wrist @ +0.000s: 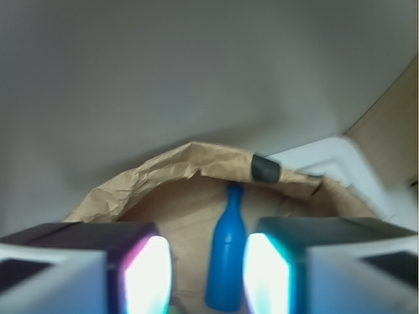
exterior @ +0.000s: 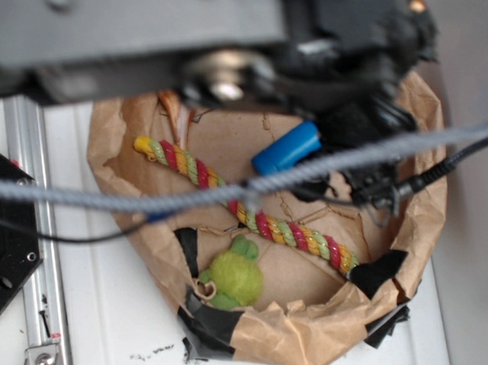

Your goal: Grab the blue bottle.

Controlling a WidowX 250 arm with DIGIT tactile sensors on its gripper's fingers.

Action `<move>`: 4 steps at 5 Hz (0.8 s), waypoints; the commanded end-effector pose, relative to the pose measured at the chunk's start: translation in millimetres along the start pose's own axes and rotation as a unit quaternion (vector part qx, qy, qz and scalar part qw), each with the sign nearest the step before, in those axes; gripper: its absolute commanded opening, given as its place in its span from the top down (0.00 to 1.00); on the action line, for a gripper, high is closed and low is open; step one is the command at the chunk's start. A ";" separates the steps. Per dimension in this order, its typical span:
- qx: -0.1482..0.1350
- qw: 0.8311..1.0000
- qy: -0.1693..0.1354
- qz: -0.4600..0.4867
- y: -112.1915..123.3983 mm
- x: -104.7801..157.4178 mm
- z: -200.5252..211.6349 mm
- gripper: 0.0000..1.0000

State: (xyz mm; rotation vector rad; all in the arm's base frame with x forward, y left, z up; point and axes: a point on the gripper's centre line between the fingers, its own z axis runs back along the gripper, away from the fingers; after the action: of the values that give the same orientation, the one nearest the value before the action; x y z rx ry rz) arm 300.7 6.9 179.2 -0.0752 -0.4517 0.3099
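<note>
Now the gripper [wrist: 206,275] sits w/ jaws spread wide, holding nothing; the blue bottle [wrist: 226,255] lies below and beyond the pads [wrist: 147,278], neck pointing away, inside the paper bag [exterior: 282,348] near its upper right in the exterior view. Approach & lineup look unfinished; closing on the body and lifting are left, judging by the gap on both sides.
</note>
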 end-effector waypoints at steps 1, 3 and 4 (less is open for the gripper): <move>0.025 0.995 0.088 0.027 46.0 -27.6 -74.3 0.00; 0.056 0.990 0.124 0.023 73.4 -32.0 -140.3 0.00; 0.074 0.989 0.127 0.014 76.6 -30.5 -141.0 1.00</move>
State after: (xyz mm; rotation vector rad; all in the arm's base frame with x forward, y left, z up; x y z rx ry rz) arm 319.0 42.3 22.1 0.0129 -0.1319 0.3331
